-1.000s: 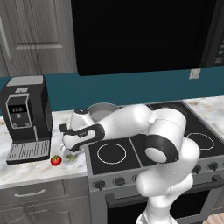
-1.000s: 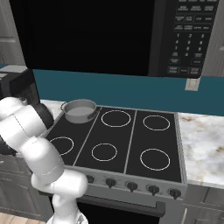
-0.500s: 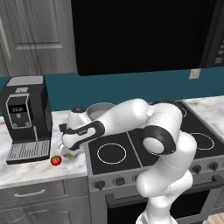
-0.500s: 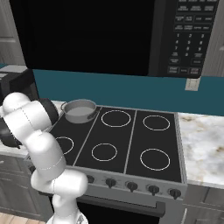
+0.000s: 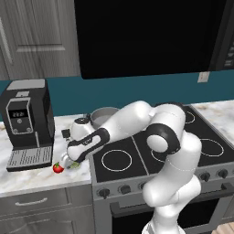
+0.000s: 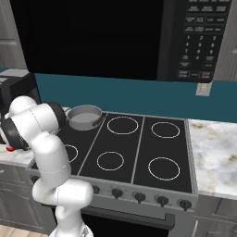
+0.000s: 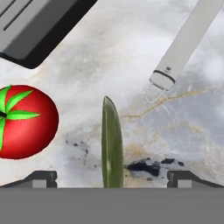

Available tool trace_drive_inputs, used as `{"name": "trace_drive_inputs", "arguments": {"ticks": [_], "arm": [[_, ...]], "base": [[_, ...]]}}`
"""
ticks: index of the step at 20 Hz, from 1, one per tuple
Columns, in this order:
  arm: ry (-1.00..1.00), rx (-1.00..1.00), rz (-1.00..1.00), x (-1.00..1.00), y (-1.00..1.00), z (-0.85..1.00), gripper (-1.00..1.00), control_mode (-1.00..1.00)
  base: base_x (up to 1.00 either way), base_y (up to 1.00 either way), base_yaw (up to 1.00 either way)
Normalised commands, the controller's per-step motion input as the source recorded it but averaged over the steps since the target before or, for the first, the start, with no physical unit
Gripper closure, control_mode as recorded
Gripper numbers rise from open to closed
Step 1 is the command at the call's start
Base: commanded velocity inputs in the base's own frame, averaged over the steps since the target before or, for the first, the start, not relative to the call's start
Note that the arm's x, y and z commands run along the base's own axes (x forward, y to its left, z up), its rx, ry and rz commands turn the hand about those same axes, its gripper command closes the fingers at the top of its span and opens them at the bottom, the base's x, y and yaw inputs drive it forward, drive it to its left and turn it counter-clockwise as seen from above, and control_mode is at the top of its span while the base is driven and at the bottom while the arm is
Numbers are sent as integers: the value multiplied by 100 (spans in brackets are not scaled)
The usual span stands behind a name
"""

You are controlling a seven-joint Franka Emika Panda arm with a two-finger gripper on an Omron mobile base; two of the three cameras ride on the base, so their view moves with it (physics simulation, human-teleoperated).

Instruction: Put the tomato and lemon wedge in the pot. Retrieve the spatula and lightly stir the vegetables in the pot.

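The tomato (image 5: 57,168) lies on the marble counter just left of my hand; in the hand view the tomato (image 7: 24,122) is red and green-stemmed, at the left. The lemon wedge (image 7: 111,142) shows edge-on as a thin green sliver, standing between my two fingertips (image 7: 41,178). My gripper (image 7: 111,179) is open around it and hangs low over the counter; from the left base camera the gripper (image 5: 69,162) is beside the stove's left edge. The spatula (image 7: 183,43) lies beyond, its pale handle slanting away. The grey pot (image 5: 104,117) sits on the back-left burner, also pot (image 6: 84,116).
A black coffee machine (image 5: 27,123) stands on the counter left of the hand, its drip tray (image 7: 39,26) close to the tomato. The black stovetop (image 6: 134,148) has several burner rings. A microwave (image 6: 194,41) hangs above.
The arm has swung the hand lower and slightly left, down toward the counter by the tomato. The jaws have stayed open. Nothing on the counter has moved.
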Motion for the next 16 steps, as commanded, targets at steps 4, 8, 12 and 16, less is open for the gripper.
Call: {"name": "trace_drive_inputs", "arguments": {"ticks": [4, 8, 12, 16], "arm": [[0, 0, 0, 0, 1, -32, -100, -100], [0, 0, 0, 3, 10, -12, -100, -100], [0, 0, 0, 0, 0, 0, -100, -100], [0, 0, 0, 0, 0, 0, 100, -100]], "base": [[0, 0, 0], [0, 0, 0], [0, 0, 0], [0, 0, 0]]}}
